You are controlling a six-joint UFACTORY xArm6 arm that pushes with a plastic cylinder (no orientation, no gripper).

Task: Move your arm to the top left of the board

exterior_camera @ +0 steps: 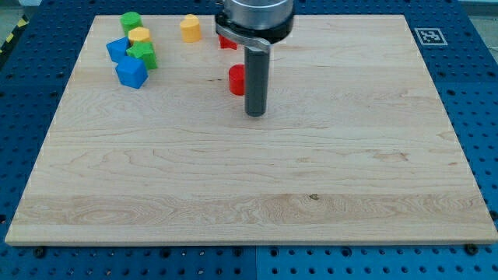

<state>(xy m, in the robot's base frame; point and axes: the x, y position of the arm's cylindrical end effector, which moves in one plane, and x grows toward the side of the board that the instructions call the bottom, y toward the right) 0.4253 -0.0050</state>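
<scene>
tip: my tip (pixel 256 113) sits on the worktop (pixel 257 194), upper-middle of the view, about centred left to right
rod: straight dark rod, upright, hanging from the grey arm housing (pixel 255 17) at the view's top edge
hand: no hand on this rig, just the rod, so nothing held and no wide/narrow state to give
task target: top left corner of the worktop lies well to the view's left of the tip; a cluster of blocks sits just inside that corner
red cylinder: red block (pixel 236 79), looks like a cylinder, just left of the rod and a little above the tip; touching or not, cannot tell
second red block: small red piece (pixel 226 42) near the top edge, partly hidden behind the arm housing, shape cannot tell
yellow block near top: yellow block (pixel 190 28), rounded top, left of the housing, apart from the cluster
cluster, top left: green block (pixel 130 22) uppermost; second yellow block (pixel 139 35) just below it; blue block (pixel 118 50) at the cluster's left; second green block (pixel 144 54) right of that; blue cube (pixel 131 73) lowest
cluster spacing: the five sit packed, neighbours touching or nearly so
tip vs cluster: well apart, cluster up and to the view's left of the tip
marker: black-and-white tag (pixel 429 36) at the worktop's top right corner
surround: blue perforated base (pixel 31 93) around the wooden worktop
</scene>
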